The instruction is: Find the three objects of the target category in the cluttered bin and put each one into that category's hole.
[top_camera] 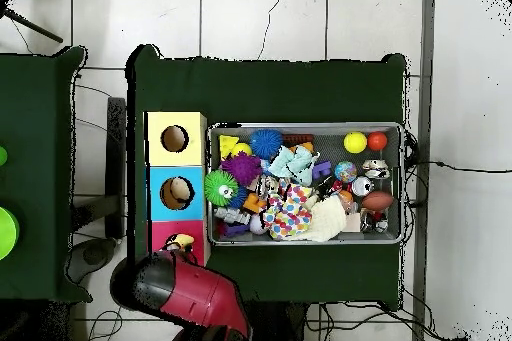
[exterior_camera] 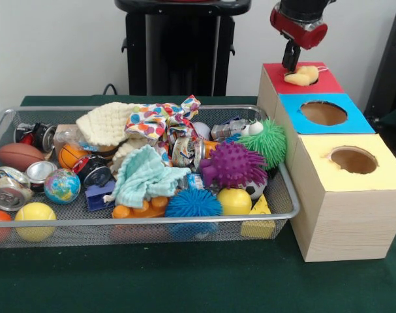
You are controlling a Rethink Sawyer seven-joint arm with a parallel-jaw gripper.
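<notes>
My pincer (exterior_camera: 291, 64) hangs right over the red hole (exterior_camera: 301, 77), its tips down at a pale yellow lump (exterior_camera: 302, 76) that lies across the opening. I cannot tell whether the tips pinch the lump or have let go of it; they look close together, touching its top. The lump's long axis runs roughly across the red square, and it covers the hole, so the drop is straight down from where I am. From above, my red arm hides only the edge of that square. Beside it stand the blue hole (exterior_camera: 323, 113) and then the yellow hole (exterior_camera: 353, 160), both away from me. The bin (exterior_camera: 184, 226) lies right beside the boxes on the green worktop (exterior_camera: 184, 280), heaped with balls, cans and cloths.
</notes>
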